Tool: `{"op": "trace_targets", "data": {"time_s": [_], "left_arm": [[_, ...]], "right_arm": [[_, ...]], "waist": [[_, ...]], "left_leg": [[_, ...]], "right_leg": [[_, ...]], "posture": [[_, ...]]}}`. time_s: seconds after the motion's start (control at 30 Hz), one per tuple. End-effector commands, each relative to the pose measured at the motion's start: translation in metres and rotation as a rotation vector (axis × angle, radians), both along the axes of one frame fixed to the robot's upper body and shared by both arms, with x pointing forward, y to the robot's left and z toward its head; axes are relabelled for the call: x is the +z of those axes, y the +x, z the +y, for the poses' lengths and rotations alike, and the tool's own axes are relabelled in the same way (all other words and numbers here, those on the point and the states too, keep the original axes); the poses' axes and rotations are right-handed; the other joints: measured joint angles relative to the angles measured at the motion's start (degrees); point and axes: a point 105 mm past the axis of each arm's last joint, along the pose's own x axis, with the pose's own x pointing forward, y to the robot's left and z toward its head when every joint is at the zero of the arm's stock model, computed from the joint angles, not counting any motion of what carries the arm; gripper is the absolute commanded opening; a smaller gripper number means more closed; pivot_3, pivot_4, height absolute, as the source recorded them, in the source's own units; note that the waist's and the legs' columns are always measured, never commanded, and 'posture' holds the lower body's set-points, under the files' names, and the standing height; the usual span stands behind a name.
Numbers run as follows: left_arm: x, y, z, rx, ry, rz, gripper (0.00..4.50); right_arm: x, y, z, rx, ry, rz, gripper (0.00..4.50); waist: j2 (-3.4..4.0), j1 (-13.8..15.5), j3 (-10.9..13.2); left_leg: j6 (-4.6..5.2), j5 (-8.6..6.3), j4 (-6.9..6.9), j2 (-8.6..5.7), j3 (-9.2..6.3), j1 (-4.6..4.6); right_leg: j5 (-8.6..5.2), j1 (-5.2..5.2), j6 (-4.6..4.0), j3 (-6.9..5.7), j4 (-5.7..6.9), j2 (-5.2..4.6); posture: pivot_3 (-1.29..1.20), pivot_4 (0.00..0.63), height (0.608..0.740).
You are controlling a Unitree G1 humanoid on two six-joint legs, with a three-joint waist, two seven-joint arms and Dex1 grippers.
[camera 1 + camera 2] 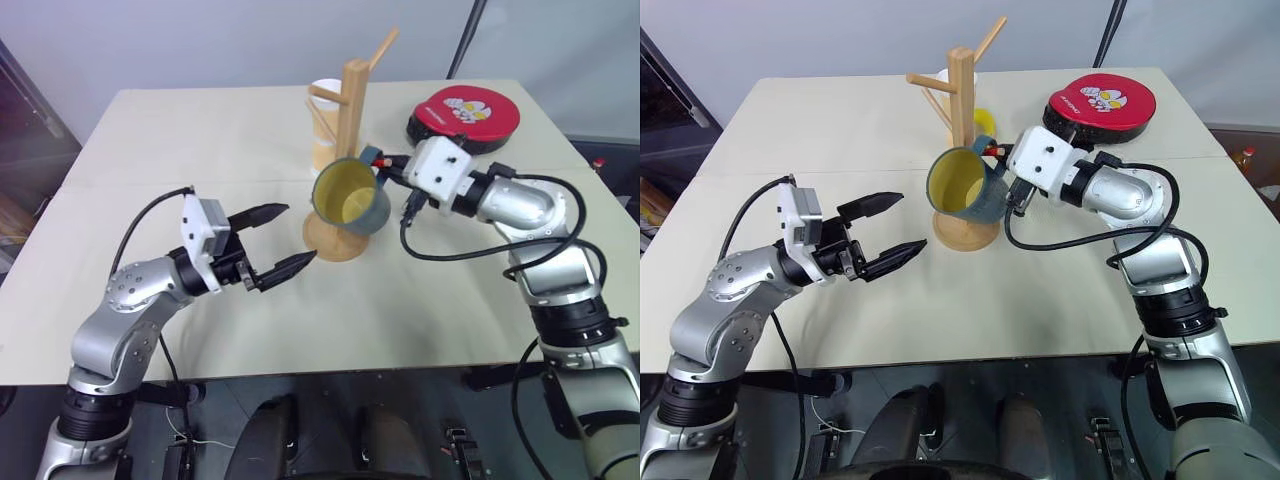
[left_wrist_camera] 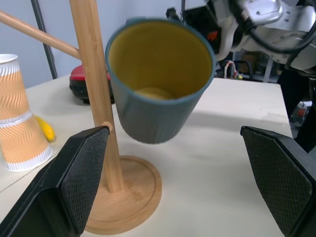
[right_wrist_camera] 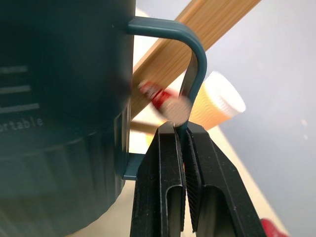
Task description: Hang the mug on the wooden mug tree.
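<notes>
The dark teal mug (image 1: 350, 200) with its yellow-green inside hangs tipped on its side, mouth toward me, close against the post of the wooden mug tree (image 1: 352, 110). My right gripper (image 3: 183, 132) is shut on the mug's loop handle (image 3: 195, 54). In the right wrist view a red-tipped peg (image 3: 157, 95) shows inside the handle's loop; I cannot tell whether it has entered the loop. My left gripper (image 1: 296, 236) stands open at the near left of the tree's round base (image 1: 335, 243), holding nothing, its fingers pointing at the mug (image 2: 158, 84).
A white and orange paper cup (image 1: 325, 125) stands just behind the tree. A red round disc with a cartoon print (image 1: 463, 118) lies at the back right. A small yellow object (image 2: 45, 129) lies by the cup. The table's near edge (image 1: 320, 375) runs below both arms.
</notes>
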Motion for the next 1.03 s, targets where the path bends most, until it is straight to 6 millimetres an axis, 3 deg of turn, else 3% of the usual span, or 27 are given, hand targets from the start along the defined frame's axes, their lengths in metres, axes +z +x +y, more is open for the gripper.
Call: {"op": "trace_targets", "data": {"time_s": [0.03,0.2,0.37,0.5,0.7,0.87,1.03], "left_arm": [[0.014,-0.006,-0.001,-0.01,-0.01,-0.056,4.5],[0.012,-0.006,0.002,0.005,-0.01,-0.047,4.5],[0.005,0.003,0.008,0.074,-0.026,-0.004,4.5],[-0.003,0.023,0.031,0.246,-0.065,0.021,4.5],[-0.038,0.046,0.08,0.538,-0.134,0.098,4.5],[-0.071,0.045,0.104,0.702,-0.111,0.141,4.5],[-0.088,0.04,0.117,0.782,-0.1,0.16,4.5]], "right_arm": [[0.017,-0.002,0.0,0.007,0.009,-0.058,0.68],[0.022,-0.002,-0.007,-0.016,0.016,-0.09,2.99],[0.025,-0.01,-0.029,-0.066,0.053,-0.091,2.99],[0.014,-0.019,-0.058,-0.12,0.196,-0.001,2.99],[-0.046,-0.027,-0.079,-0.195,0.496,0.214,2.99],[-0.092,-0.029,-0.079,-0.261,0.634,0.274,2.99],[-0.108,-0.027,-0.079,-0.278,0.69,0.306,2.99]], "waist": [[0.0,0.0,0.0],[0.0,-0.03,0.0],[0.0,0.14,0.0],[-0.02,0.65,0.0],[-0.03,0.78,-0.02],[-0.04,0.85,-0.03],[-0.03,1.0,-0.03]], "left_leg": [[0.0,0.0,0.0,0.0,0.0,0.0],[0.0,0.0,0.0,0.0,0.0,0.01],[0.0,0.0,-0.01,0.0,0.0,0.0],[0.01,-0.01,0.01,0.0,0.0,0.01],[0.01,-0.01,-0.04,0.01,0.0,0.03],[0.01,-0.01,-0.02,0.0,0.02,0.03],[0.0,-0.01,-0.03,0.0,0.02,0.03]], "right_leg": [[0.0,0.0,0.0,0.0,0.0,0.0],[0.0,0.0,0.0,0.0,0.01,0.01],[0.0,0.0,0.0,0.0,0.0,0.0],[0.0,0.06,0.0,-0.01,-0.04,-0.03],[0.0,0.04,0.01,0.0,-0.01,-0.1],[0.01,0.03,0.01,0.0,0.0,-0.03],[0.01,0.01,0.01,0.0,0.0,-0.03]], "posture": [[0.0,0.15,0.74],[0.0,0.15,0.74],[0.0,0.15,0.74],[0.0,0.15,0.74],[0.0,0.15,0.74],[0.0,0.15,0.74],[0.0,0.15,0.74]]}}
